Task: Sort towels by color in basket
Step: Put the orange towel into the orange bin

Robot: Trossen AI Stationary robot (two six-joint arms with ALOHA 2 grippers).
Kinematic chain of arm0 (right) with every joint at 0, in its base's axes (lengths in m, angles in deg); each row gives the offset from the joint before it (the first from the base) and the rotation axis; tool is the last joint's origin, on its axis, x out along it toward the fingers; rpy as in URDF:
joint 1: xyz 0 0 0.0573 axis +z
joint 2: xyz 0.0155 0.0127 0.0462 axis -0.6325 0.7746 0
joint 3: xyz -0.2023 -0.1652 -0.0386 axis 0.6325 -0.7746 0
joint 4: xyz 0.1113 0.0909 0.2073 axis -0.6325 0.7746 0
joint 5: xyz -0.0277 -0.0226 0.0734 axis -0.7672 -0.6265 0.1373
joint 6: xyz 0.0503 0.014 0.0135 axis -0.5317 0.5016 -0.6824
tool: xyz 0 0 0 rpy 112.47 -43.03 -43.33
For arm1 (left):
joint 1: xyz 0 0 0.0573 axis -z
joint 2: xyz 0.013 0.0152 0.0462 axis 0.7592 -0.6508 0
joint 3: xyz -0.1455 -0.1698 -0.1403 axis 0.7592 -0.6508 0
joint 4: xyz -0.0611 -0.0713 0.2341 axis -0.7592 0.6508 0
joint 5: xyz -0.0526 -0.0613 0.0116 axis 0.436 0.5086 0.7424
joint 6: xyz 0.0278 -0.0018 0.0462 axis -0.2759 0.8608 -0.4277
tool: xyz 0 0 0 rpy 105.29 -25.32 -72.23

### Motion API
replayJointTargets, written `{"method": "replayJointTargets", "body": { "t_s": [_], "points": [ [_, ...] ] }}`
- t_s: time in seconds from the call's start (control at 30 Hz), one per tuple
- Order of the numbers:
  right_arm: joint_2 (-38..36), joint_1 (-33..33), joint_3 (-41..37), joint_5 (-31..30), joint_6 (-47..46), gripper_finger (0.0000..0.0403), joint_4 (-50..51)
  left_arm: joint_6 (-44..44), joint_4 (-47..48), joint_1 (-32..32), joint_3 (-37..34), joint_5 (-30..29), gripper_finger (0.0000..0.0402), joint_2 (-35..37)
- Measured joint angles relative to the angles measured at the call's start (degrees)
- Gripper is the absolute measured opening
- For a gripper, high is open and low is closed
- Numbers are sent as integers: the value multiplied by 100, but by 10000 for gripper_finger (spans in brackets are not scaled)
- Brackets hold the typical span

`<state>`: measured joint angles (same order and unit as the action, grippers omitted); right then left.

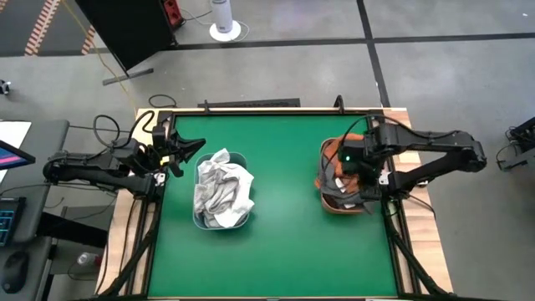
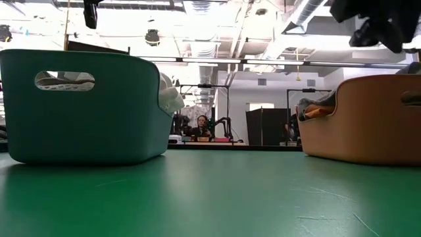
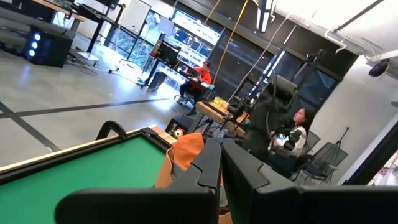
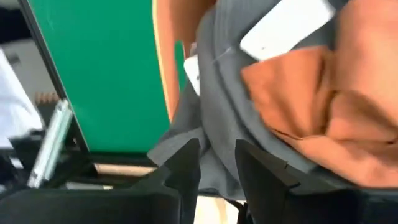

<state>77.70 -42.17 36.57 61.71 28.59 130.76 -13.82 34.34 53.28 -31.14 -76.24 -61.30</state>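
Risk: right claw (image 4: pixel 216 163), part open over the dark grey towel (image 4: pixel 224 118) in the orange basket (image 1: pixel 328 205), drags the rust-orange towel (image 4: pixel 323 93) along. Left claw (image 1: pixel 185 150) idles clenched beside the teal basket (image 1: pixel 201 219)

soft crumpled cloth towels (image 1: pixel 222 192), matt green table (image 1: pixel 284 251)

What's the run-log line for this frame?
left gripper: idle at left table edge | right gripper: over orange basket, above dark grey towel | teal basket: white towels
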Motion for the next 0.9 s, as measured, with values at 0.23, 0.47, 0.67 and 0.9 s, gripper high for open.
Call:
{"method": "replayJointTargets", "body": {
  "t_s": [0.23, 0.47, 0.67, 0.9],
  "points": [
    [45, 558, -1049, 132, 305, 129, -391, -9, 12, 0, 0, 0, 8, 0],
    [47, 874, -2333, -66, -131, 121, -1961, -13, 59, 0, 0, 0, 8, 0],
    [49, 837, -2422, -128, -175, 120, -1597, -17, 65, -1, 0, 1, 8, 2],
    [45, 605, -1183, -214, -89, 120, 4, -18, 65, -2, 0, 0, 8, 0]
  ]
}}
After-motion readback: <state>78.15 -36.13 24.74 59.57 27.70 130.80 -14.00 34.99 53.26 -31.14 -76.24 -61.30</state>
